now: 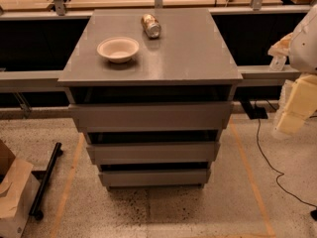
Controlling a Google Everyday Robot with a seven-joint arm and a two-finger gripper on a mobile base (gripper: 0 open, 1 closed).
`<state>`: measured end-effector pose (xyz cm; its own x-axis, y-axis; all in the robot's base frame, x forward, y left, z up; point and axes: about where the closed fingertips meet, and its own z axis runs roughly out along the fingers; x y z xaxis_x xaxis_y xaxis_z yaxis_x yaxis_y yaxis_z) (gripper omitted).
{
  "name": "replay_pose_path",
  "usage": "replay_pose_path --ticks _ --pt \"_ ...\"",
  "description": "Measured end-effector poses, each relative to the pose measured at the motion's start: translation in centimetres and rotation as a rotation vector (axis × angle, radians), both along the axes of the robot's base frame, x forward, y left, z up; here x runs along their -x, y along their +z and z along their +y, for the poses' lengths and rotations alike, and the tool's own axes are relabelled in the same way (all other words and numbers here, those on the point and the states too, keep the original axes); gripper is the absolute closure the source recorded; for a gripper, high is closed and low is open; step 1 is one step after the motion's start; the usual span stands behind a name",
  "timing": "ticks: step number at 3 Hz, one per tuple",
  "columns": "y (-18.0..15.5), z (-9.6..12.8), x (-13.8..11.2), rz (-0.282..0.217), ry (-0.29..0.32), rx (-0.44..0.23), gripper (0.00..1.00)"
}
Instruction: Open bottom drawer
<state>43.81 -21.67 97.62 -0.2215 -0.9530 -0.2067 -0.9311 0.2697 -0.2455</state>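
A grey cabinet (153, 58) with three handleless drawers stands in the middle of the view. The bottom drawer (154, 177) is the lowest and narrowest-looking flat grey front, just above the floor, and looks pushed in. Above it are the middle drawer front (152, 151) and the top drawer front (150, 116). My arm and gripper (292, 114) hang at the right edge of the view, to the right of the cabinet and apart from it, at about the height of the top drawer.
A beige bowl (118, 49) and a can lying on its side (150, 26) sit on the cabinet top. A black cable (265, 155) runs over the floor on the right. A cardboard box (12, 197) and a black bar (45, 180) lie at the lower left. Wooden benches stand behind.
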Motion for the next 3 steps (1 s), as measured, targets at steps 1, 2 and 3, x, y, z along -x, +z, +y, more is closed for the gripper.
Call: replay_pose_path --ticks 1,2,3 --pt "0.0 0.0 0.0 0.0 0.0 0.0 0.0" --pt "-0.9 0.1 -0.2 -0.003 -0.002 -0.017 0.0" --pt "-3.0 0.3 -0.1 0.009 0.006 -0.015 0.0"
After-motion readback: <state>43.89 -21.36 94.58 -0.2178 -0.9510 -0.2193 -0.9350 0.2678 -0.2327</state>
